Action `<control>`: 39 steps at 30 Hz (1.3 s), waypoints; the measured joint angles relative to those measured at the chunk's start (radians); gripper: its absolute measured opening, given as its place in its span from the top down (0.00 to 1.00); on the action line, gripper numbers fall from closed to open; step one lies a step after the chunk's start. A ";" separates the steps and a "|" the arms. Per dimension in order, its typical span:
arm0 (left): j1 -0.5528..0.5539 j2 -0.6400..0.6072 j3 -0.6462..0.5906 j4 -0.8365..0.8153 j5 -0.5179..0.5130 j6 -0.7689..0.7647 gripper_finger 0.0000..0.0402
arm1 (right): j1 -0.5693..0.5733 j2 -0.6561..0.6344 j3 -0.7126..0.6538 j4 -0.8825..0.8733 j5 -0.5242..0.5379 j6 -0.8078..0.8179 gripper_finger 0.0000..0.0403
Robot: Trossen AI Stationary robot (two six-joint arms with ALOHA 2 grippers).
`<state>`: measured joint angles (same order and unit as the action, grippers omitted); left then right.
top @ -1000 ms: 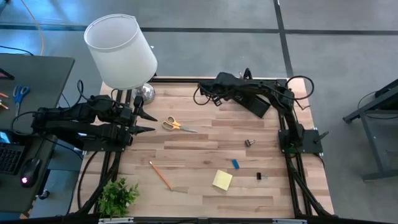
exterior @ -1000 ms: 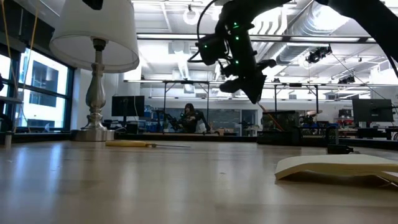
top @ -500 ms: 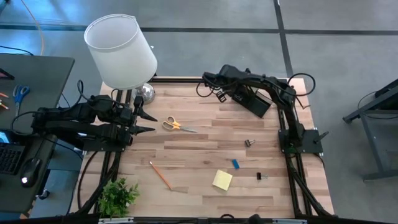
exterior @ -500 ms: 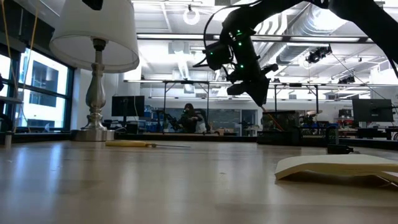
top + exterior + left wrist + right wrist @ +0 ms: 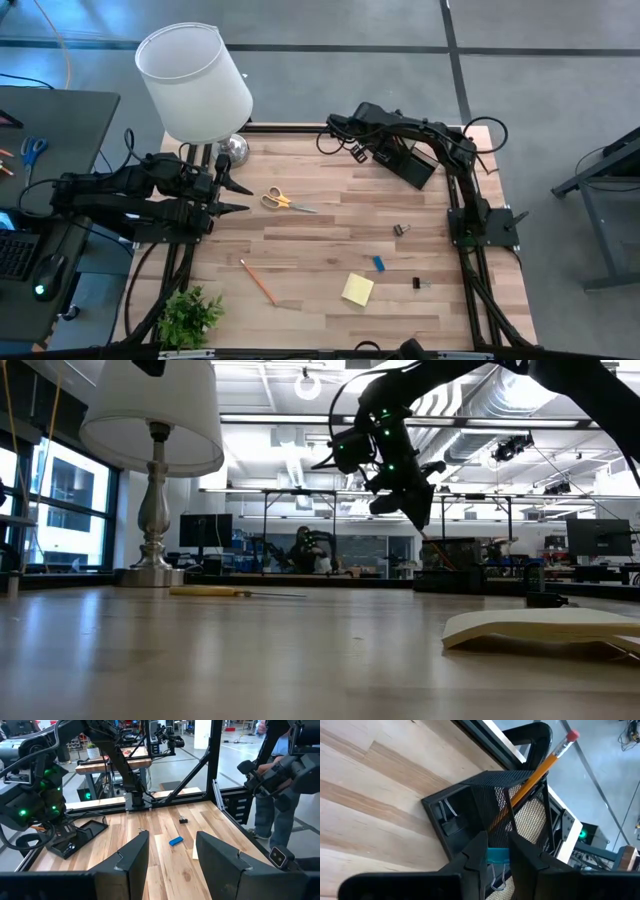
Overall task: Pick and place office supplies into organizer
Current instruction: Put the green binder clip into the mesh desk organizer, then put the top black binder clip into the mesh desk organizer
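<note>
My right gripper [image 5: 356,151] hovers above the table's far side, just left of the black mesh organizer [image 5: 406,162], and is shut on a small teal binder clip [image 5: 497,854]. An orange pencil [image 5: 540,769] stands in the organizer. My left gripper [image 5: 170,857] waits open at the left edge. Lying flat on the wood are the yellow-handled scissors [image 5: 285,201], another orange pencil [image 5: 258,282], the yellow sticky pad [image 5: 357,289], the blue eraser [image 5: 379,263] and two black clips [image 5: 402,230] [image 5: 418,284]. My right gripper pinches the teal clip's body [image 5: 497,854] between its two fingers. The clip is lifted clear of the table, and its silver wire handles [image 5: 498,876] stick out on the wrist side. The organizer's open compartments lie just beyond the fingertips.
A white lamp [image 5: 196,82] with a metal base [image 5: 232,150] stands at the far left corner. A small green plant [image 5: 190,315] sits at the near left corner. A person [image 5: 280,780] stands beyond the table's near side. The table's middle is bare wood.
My right gripper, still shut on the clip, has moved a little toward the table's right, closing on the organizer, and has slowed almost to a stop in the last half second. Nothing on the table has shifted.
</note>
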<state>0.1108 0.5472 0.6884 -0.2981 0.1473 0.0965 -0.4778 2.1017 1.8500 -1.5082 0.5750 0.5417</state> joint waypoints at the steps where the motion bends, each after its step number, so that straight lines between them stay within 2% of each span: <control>1: 0.000 0.000 0.000 -0.001 0.000 0.000 0.62 | 0.000 0.000 0.000 0.000 0.000 -0.003 0.87; 5: 0.000 0.000 0.000 -0.003 0.000 0.000 0.62 | 0.000 0.000 0.000 0.001 0.018 0.000 0.85; 14: 0.000 0.000 0.000 -0.005 0.000 0.000 0.62 | 0.000 0.000 0.000 -0.003 -0.009 -0.001 0.69; 22: 0.000 0.000 0.000 -0.006 0.000 0.000 0.62 | 0.015 0.000 0.000 -0.004 -0.003 0.023 0.68; 27: 0.000 0.000 0.000 -0.013 -0.001 0.000 0.62 | 0.100 0.000 0.000 0.008 0.016 0.090 0.68; 30: 0.000 0.000 0.000 -0.012 -0.001 0.000 0.62 | 0.188 0.000 0.000 0.072 -0.075 0.103 0.68; 34: 0.000 0.000 0.000 -0.011 -0.001 0.001 0.62 | 0.302 0.000 0.000 0.205 -0.321 0.114 0.68; 36: 0.000 0.000 0.000 -0.005 -0.001 0.001 0.62 | 0.357 0.000 0.000 0.267 -0.374 0.096 0.68; 39: 0.000 0.000 0.000 0.014 -0.001 -0.002 0.62 | 0.431 0.002 0.000 0.363 -0.420 -0.044 0.68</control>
<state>0.1108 0.5474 0.6884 -0.2837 0.1467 0.0947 -0.0467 2.1042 1.8500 -1.1450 0.1545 0.4980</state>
